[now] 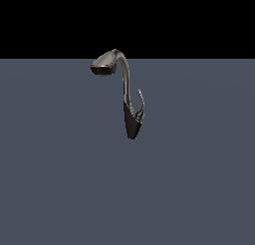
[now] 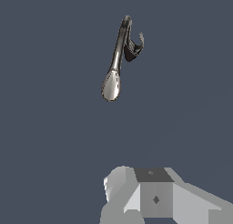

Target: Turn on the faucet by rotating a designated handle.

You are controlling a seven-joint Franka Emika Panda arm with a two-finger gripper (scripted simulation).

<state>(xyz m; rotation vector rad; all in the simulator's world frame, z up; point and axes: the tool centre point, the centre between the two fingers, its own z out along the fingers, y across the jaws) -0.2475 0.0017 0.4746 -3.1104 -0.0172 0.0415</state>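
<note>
The faucet (image 1: 126, 82) stands alone on the flat grey-blue surface, silvery and glossy, with a tapered blackish base (image 1: 131, 125), a tall curved neck and an oval spray head (image 1: 104, 64) leaning toward the exterior view's left. Its handle (image 1: 142, 104), a thin curved lever, branches up from the base on the exterior view's right. The wrist view looks down on the faucet (image 2: 119, 45), its spray head (image 2: 111, 85) and the handle (image 2: 140, 40). My gripper (image 2: 154, 198) shows only as grey blocky parts at the picture's edge, well apart from the faucet. It does not appear in the exterior view.
The grey-blue surface (image 1: 60, 179) runs flat around the faucet up to a black background behind it. Nothing else stands on it in either view.
</note>
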